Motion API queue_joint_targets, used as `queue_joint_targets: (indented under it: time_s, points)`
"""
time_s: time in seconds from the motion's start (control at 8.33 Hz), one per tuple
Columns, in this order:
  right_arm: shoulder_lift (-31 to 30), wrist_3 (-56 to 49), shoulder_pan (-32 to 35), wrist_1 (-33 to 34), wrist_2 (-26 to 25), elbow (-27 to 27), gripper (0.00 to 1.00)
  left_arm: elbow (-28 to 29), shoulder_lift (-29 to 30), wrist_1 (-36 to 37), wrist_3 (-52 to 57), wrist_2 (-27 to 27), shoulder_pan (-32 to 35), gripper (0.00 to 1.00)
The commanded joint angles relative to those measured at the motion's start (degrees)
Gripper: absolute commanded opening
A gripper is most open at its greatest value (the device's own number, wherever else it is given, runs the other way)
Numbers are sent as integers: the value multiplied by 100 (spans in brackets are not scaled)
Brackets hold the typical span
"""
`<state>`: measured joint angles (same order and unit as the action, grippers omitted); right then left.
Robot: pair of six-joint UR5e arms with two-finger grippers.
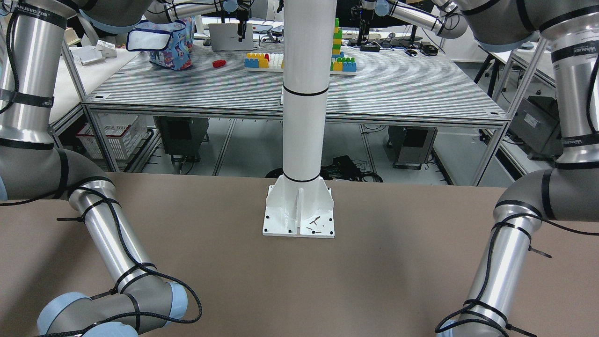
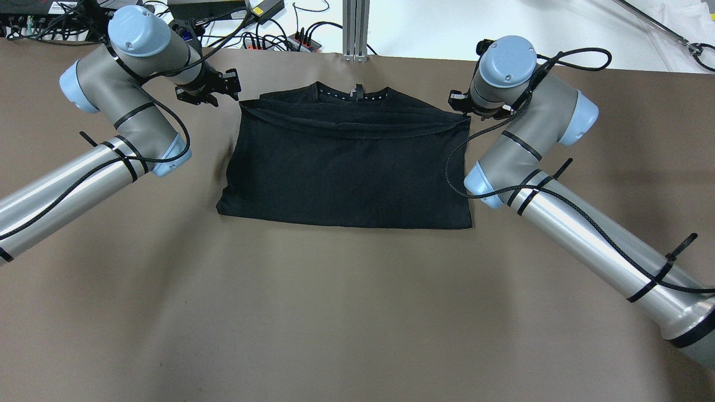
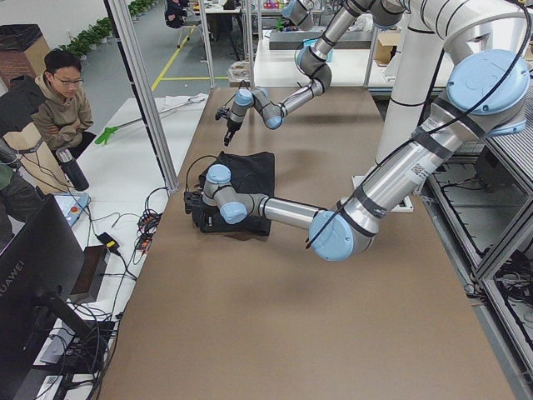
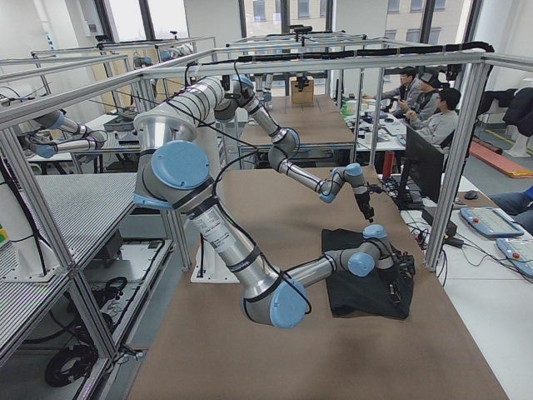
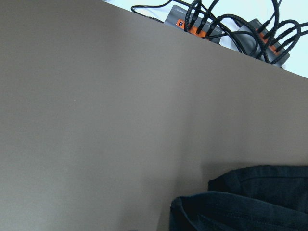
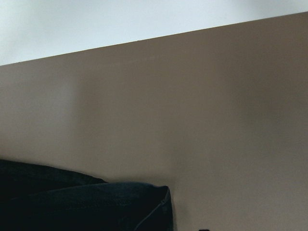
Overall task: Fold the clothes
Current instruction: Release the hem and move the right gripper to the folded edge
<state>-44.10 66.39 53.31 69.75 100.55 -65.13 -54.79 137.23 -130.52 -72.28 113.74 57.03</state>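
Note:
The clothes are one black garment (image 2: pixel 346 162), lying folded on the brown table (image 2: pixel 335 312) with its collar at the far edge and a hem folded across just below it. My left gripper (image 2: pixel 215 89) hovers just off its far left corner with its fingers apart and nothing in them. At the far right corner sits my right gripper (image 2: pixel 459 103), mostly hidden under its wrist, its fingers also apart and empty. The left wrist view shows that corner of the garment (image 5: pixel 250 202) lying on the table. So does the right wrist view (image 6: pixel 72 202).
Power strips and cables (image 2: pixel 268 39) lie beyond the table's far edge, beside an aluminium post (image 2: pixel 356 28). The white pole base (image 1: pixel 299 210) stands at the robot's side of the table. Seated people (image 3: pixel 62 108) and a monitor (image 3: pixel 33 283) are beyond that far edge.

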Motion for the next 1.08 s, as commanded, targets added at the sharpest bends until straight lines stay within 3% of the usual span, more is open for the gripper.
queue_joint_targets:
  time_s: [0.0, 0.36, 0.6, 0.96]
  points:
    - [-97, 488, -5, -6, 17, -358, 56, -41, -21, -53, -22, -1, -34, 68]
    - [-1570, 1059, -556, -49, 175, -2157, 62, -58, -12, -53, -93, -1, -43, 72]
    - [-2039, 1269, -813, -268, 167, -2494, 74, -67, -3, -53, -93, 8, -34, 72]
    - [-2524, 1920, -1217, -1191, 88, -2496, 77, -120, 14, -62, -119, -1, -43, 72]
